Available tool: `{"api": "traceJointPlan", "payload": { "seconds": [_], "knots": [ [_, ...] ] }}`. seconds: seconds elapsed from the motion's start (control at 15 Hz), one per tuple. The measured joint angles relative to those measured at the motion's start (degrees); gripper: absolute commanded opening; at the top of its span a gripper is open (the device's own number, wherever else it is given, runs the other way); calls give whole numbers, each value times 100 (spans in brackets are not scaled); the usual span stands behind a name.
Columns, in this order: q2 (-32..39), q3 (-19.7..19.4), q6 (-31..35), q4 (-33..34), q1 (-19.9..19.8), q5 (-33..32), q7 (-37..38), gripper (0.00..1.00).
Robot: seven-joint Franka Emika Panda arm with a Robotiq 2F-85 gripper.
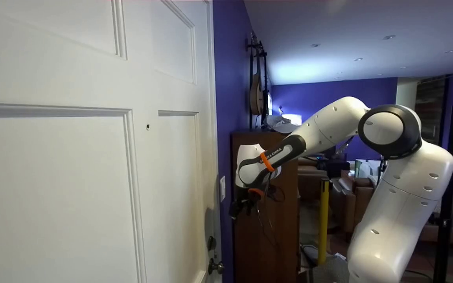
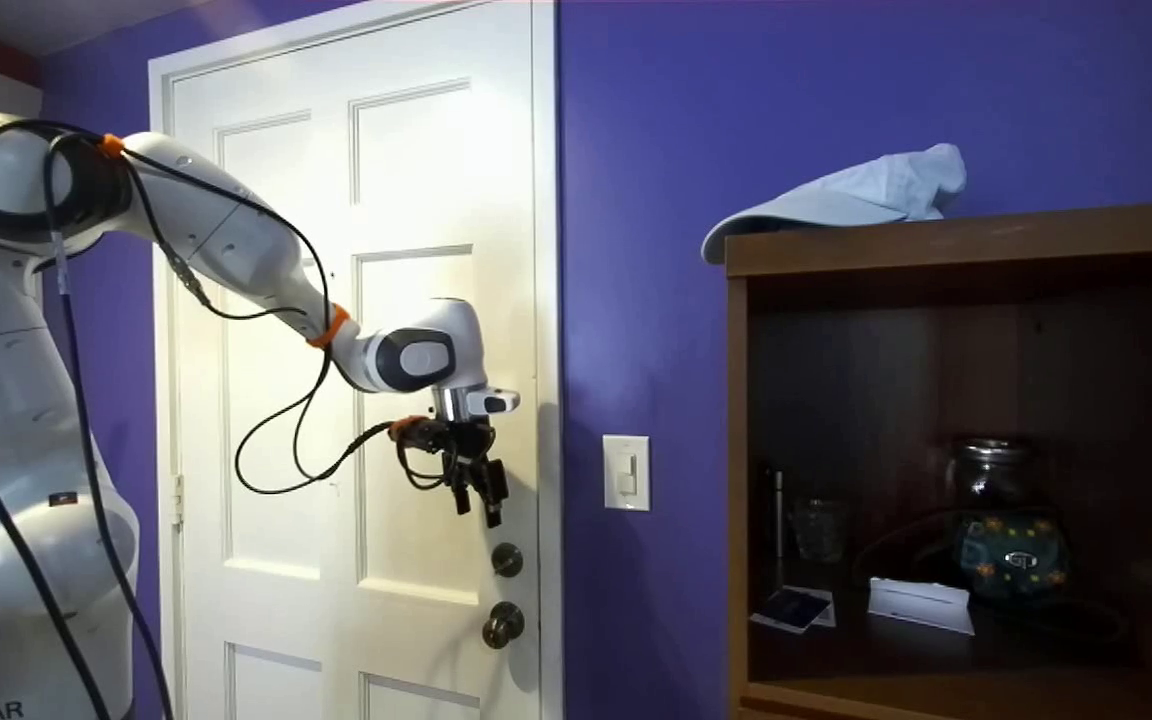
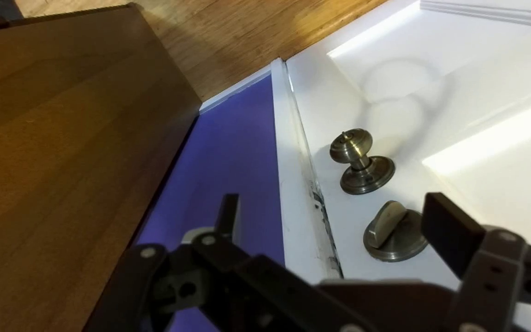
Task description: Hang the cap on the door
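Observation:
The light grey-white cap (image 2: 851, 192) lies on top of the brown cabinet (image 2: 986, 236), its brim sticking out past the cabinet's left edge in an exterior view. A pale shape, probably the cap (image 1: 281, 124), shows on the cabinet top behind the arm. The white door (image 1: 175, 157) is shut. It has a round brass knob (image 2: 503, 625) and a thumb-turn lock (image 2: 506, 560) above it. My gripper (image 2: 478, 512) points down in front of the door, a little above the lock. In the wrist view the gripper (image 3: 332, 214) is open with nothing between its fingers. The cap is out of the wrist view.
A light switch (image 2: 626, 472) is on the purple wall between door and cabinet. The cabinet side (image 3: 76, 120) stands close to the gripper. A jar (image 2: 994, 470), a patterned purse (image 2: 1014, 555) and cards are on its shelf. Cables (image 2: 316, 480) hang from the arm.

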Motion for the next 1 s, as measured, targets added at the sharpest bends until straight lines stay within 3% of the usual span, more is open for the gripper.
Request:
{"api": "traceJointPlan", "payload": {
  "seconds": [0.53,1.0],
  "knots": [
    [-820,-91,-1108,600,-504,-408,311,100],
    [-952,-268,-1161,1394,-1011,-1393,305,100]
  ]
}}
